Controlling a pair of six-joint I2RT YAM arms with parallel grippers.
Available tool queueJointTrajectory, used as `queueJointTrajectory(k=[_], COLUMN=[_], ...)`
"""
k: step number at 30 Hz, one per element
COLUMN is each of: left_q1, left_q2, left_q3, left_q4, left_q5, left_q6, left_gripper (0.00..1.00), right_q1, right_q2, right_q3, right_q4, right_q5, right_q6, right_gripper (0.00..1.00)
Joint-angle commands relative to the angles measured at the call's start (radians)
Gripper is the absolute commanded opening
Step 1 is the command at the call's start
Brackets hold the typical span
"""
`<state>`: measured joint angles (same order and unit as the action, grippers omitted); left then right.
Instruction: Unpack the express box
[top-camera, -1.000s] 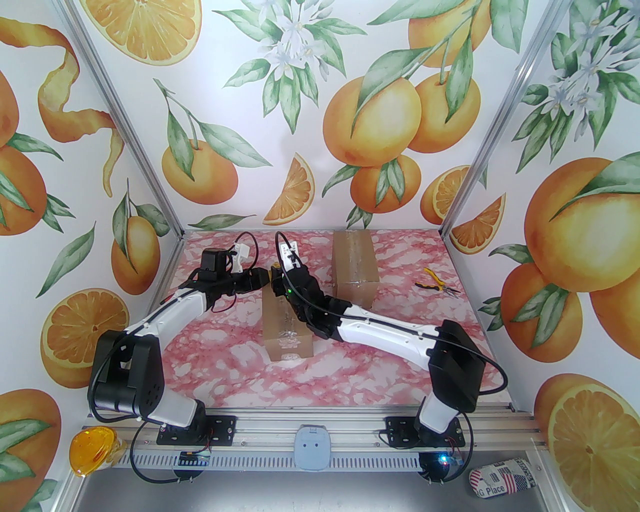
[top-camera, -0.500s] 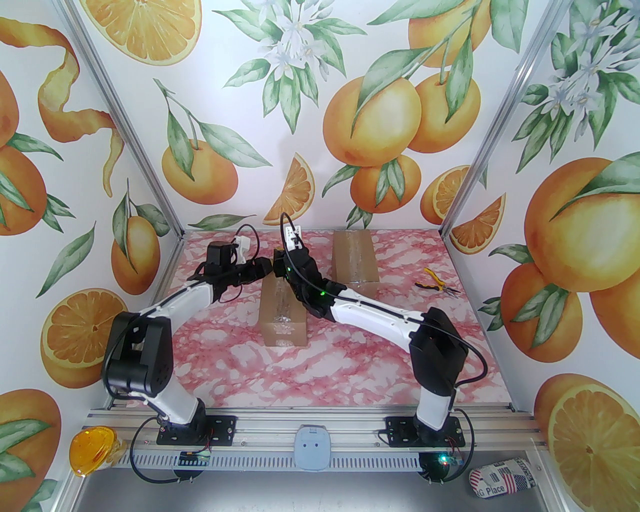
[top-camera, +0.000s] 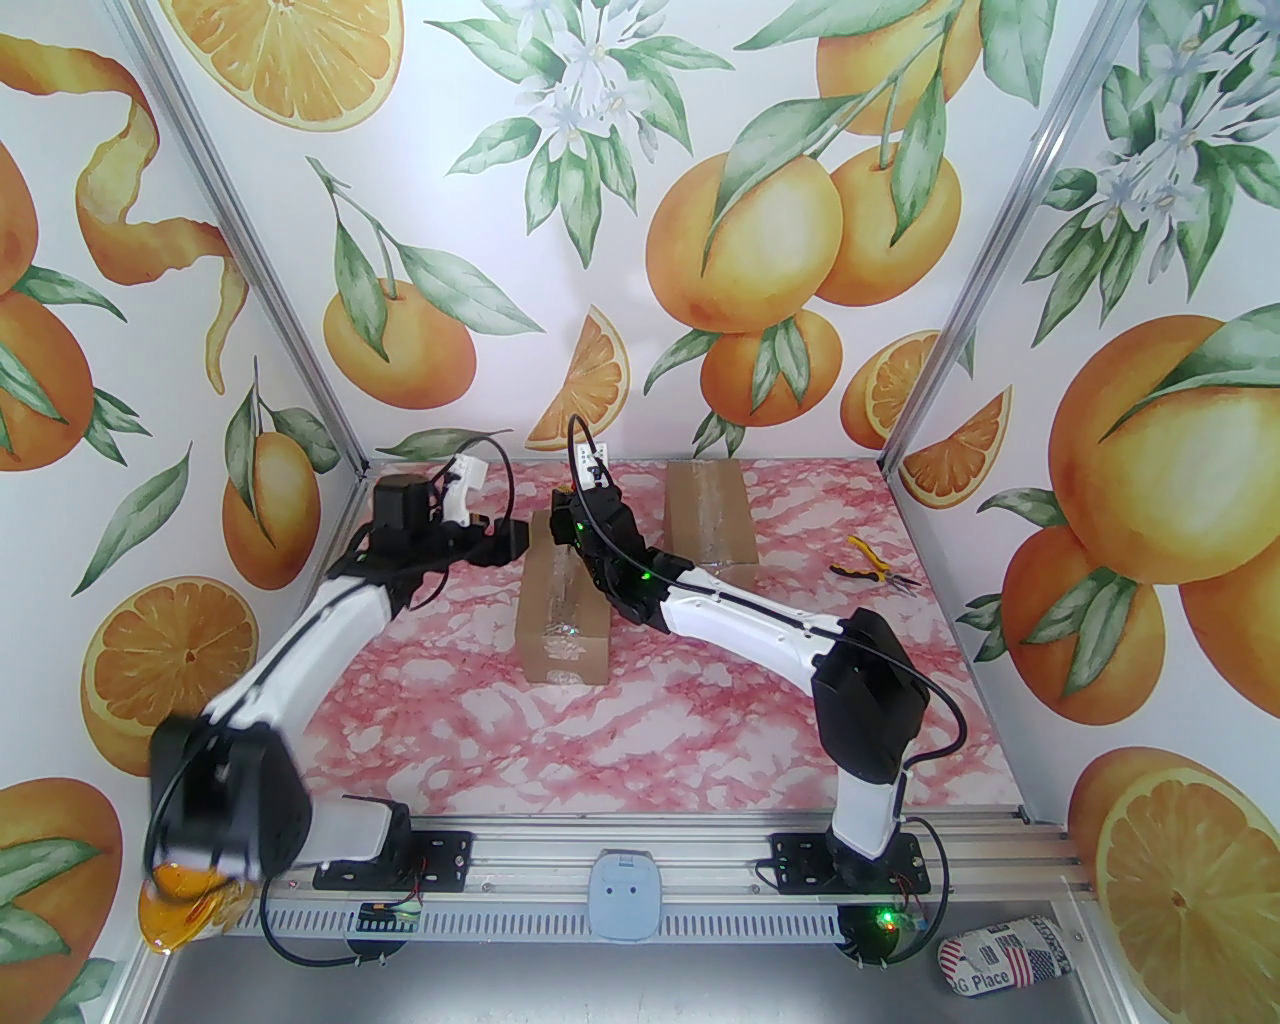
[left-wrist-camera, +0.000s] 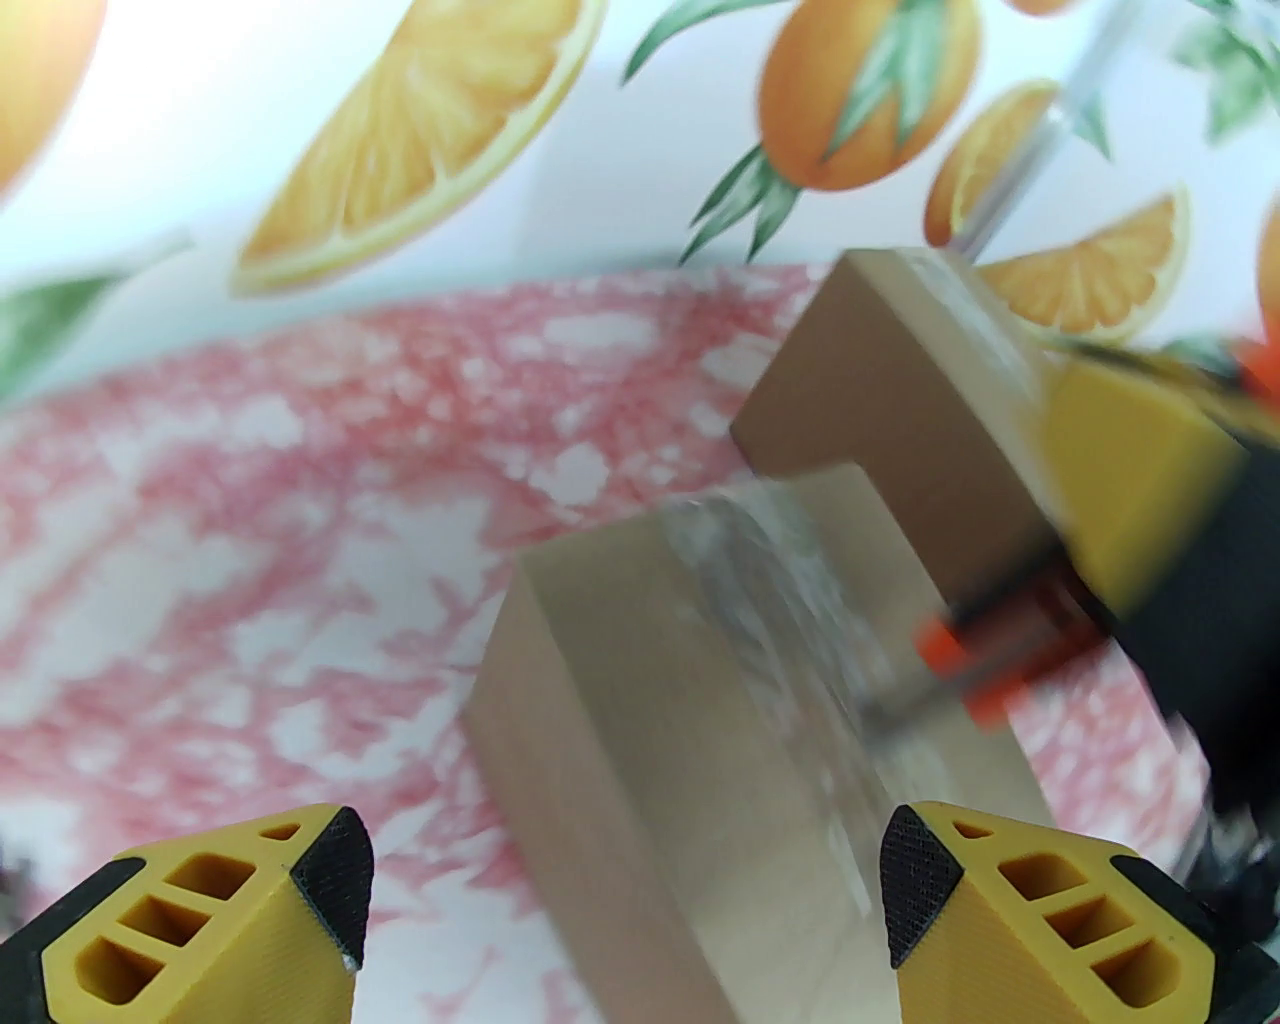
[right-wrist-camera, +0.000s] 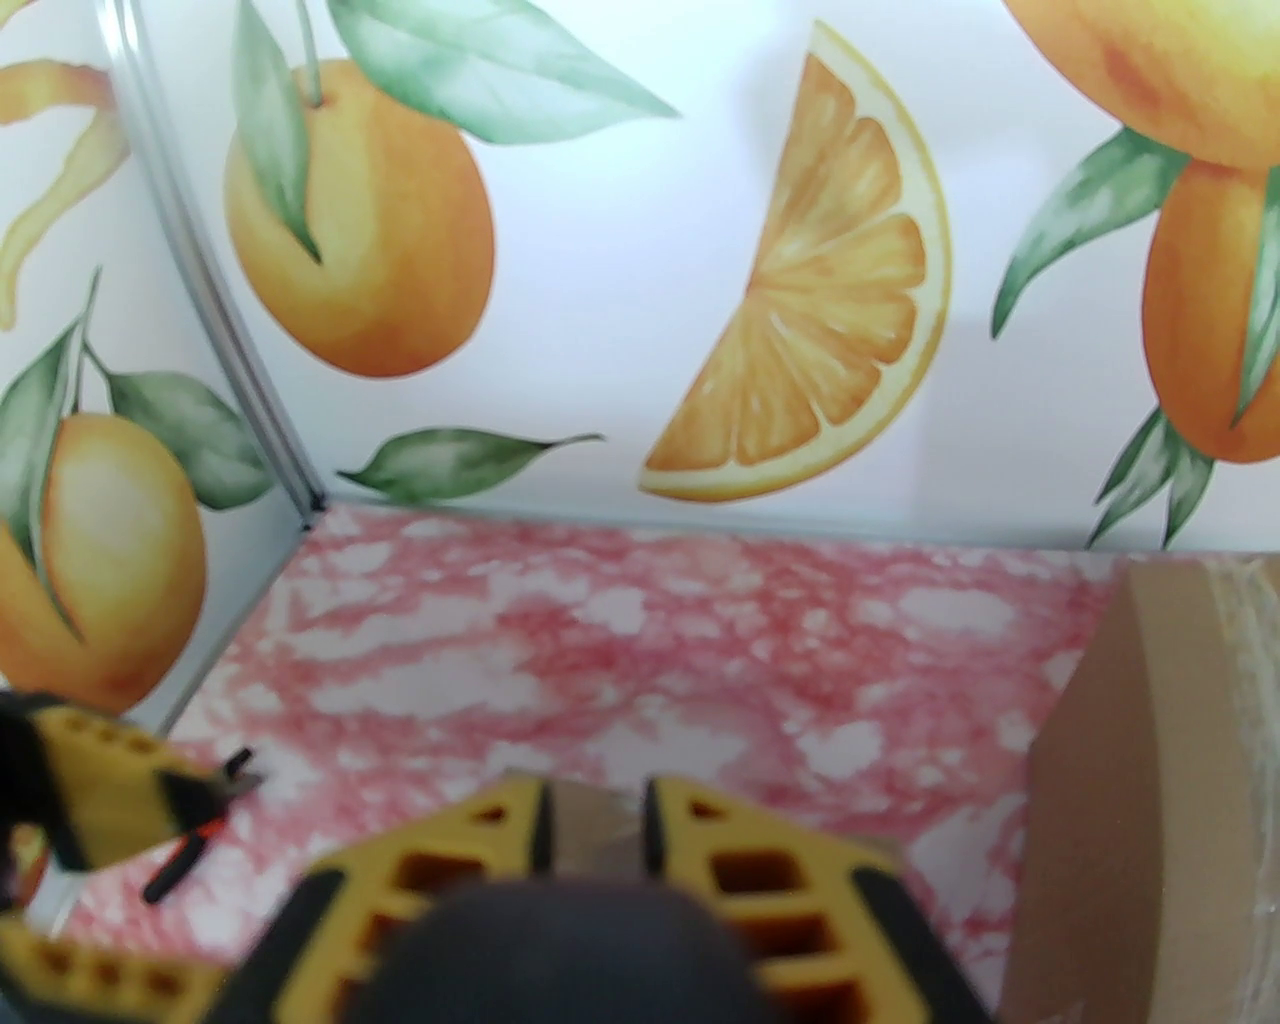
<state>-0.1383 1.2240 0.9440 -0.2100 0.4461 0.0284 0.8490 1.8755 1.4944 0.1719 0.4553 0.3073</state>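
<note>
Left gripper (left-wrist-camera: 625, 885) released, fingers spread wide, beside the taped box (top-camera: 565, 620). Right gripper (right-wrist-camera: 595, 805) over its far end, fingers nearly together; I can't tell what it grasps.

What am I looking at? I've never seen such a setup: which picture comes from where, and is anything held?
A robot's left arm and right arm are bolted to a table. The wide picture is from a fixed camera above, behind them; the close-ups are from a camera on each wrist. On the table lie a nearer box, a farther box, both taped cardboard, and yellow-handled pliers. Both arms reach the nearer box. The left gripper is wide open, holding nothing. The right gripper is nearly closed at that box's far end; whether it pinches anything is unclear.
</note>
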Motion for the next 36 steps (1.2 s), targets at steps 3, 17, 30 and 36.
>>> queueJointTrajectory(k=[3, 17, 30, 36], left_q1=[-0.029, -0.092, -0.128, -0.150], left_q2=[-0.200, -0.299, -0.225, -0.216], left_q3=[-0.179, -0.391, -0.461, -0.467], left_q4=[0.033, 0.107, 0.267, 0.273], left_q5=[0.080, 0.148, 0.227, 0.244], left_q6=[0.319, 0.421, 0.321, 0.312], left_gripper=[0.92, 0.95, 0.95, 0.94], right_q1=[-0.001, -0.009, -0.028, -0.049], right_q2=[-0.060, -0.019, 0.098, 0.152], right_q3=[0.008, 0.096, 0.261, 0.325], right_q4=[-0.053, -0.103, -0.171, -0.184], right_q5=[0.003, 0.006, 0.034, 0.060], right_q6=[0.003, 0.016, -0.018, -0.042], right_gripper=[0.01, 0.01, 0.01, 0.01])
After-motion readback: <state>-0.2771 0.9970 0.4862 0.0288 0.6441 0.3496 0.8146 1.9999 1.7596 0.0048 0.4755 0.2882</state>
